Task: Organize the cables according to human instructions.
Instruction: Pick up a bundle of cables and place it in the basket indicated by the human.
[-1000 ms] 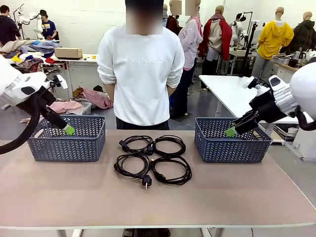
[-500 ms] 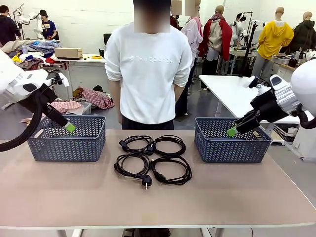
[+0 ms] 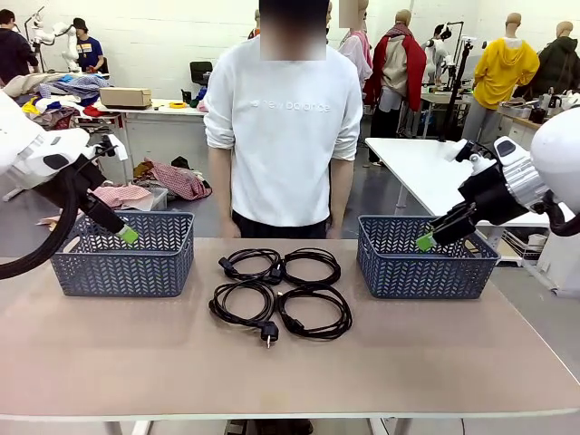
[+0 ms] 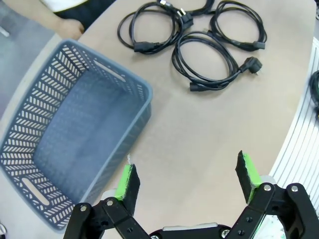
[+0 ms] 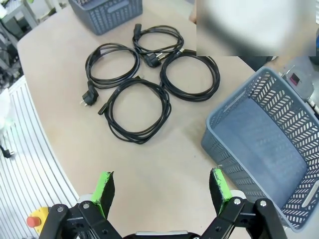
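The left jaws stand wide apart with nothing between them; in the left wrist view their green pads [image 4: 128, 180] hang in the air above the table [image 4: 199, 139], beside the long side of the left basket [image 4: 45, 104], a grey-blue plastic one with slotted walls and nothing inside. In the front view one left pad [image 3: 128, 236] shows against the inside of that basket's back wall, above its near rim.

The right jaws are just as wide and hold nothing. In the right wrist view their pads [image 5: 105, 186] hover over bare table [image 5: 164, 164] beside the right basket [image 5: 259, 134], which has nothing in it either. From the front, a right pad [image 3: 424, 242] sits near the middle of that basket's width, level with its rim.

The cables [image 3: 277, 269] lie on the table midway between the two baskets, well apart from both sets of jaws: four black coils laid flat, two by two, neighbours touching or overlapping at their edges. Both wrist views show the same cluster [image 4: 199, 87] [image 5: 154, 59]. The near left coil's plug [image 3: 269, 333] points toward the robot's edge of the table [image 3: 290, 381].

A person in a white sweatshirt [image 3: 285, 145] stands at the far side, directly behind the cables, arms hanging down.
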`<state>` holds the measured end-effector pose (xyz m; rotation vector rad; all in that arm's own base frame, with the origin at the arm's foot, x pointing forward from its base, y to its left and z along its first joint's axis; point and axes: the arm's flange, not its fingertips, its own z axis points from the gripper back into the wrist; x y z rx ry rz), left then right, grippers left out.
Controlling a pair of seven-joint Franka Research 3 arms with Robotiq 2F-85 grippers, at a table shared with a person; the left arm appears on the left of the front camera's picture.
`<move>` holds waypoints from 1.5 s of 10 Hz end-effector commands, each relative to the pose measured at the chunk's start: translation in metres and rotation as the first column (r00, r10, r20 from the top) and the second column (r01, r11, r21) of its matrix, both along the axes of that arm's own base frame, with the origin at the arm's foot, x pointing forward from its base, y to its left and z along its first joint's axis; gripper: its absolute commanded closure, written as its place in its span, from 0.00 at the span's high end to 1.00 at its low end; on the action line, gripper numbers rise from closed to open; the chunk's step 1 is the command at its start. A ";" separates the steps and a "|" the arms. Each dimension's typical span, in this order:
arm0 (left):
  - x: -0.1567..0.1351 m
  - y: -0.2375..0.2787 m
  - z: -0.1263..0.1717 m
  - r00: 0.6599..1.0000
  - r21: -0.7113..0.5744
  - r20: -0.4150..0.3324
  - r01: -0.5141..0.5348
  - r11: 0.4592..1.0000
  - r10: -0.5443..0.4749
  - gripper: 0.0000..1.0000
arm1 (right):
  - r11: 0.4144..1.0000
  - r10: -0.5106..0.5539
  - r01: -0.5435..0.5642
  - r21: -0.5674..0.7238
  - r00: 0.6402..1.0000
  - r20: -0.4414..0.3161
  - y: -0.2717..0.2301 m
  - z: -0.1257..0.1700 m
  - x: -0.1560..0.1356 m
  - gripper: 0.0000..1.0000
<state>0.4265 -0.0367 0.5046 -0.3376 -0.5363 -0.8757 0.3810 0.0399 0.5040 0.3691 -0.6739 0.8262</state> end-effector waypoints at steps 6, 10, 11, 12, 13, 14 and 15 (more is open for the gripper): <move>-0.001 0.001 -0.002 1.000 -0.025 0.004 0.009 1.000 -0.009 1.00 | 1.000 0.014 -0.014 0.013 1.000 0.016 -0.002 -0.002 0.002 1.00; -0.001 0.001 -0.002 1.000 -0.025 0.004 0.009 1.000 -0.009 1.00 | 1.000 0.014 -0.014 0.013 1.000 0.016 -0.002 -0.002 0.002 1.00; -0.001 0.001 -0.002 1.000 -0.025 0.004 0.009 1.000 -0.009 1.00 | 1.000 0.014 -0.014 0.013 1.000 0.016 -0.002 -0.002 0.002 1.00; -0.001 0.001 -0.002 1.000 -0.025 0.004 0.009 1.000 -0.009 1.00 | 1.000 0.014 -0.014 0.013 1.000 0.016 -0.002 -0.002 0.002 1.00; -0.001 0.001 -0.002 1.000 -0.025 0.004 0.009 1.000 -0.009 1.00 | 1.000 0.014 -0.014 0.013 1.000 0.016 -0.002 -0.002 0.002 1.00; -0.001 0.001 -0.002 1.000 -0.025 0.004 0.009 1.000 -0.009 1.00 | 1.000 0.014 -0.014 0.013 1.000 0.016 -0.002 -0.002 0.002 1.00; -0.001 0.001 -0.002 1.000 -0.025 0.004 0.009 1.000 -0.009 1.00 | 1.000 0.014 -0.014 0.013 1.000 0.016 -0.002 -0.002 0.002 1.00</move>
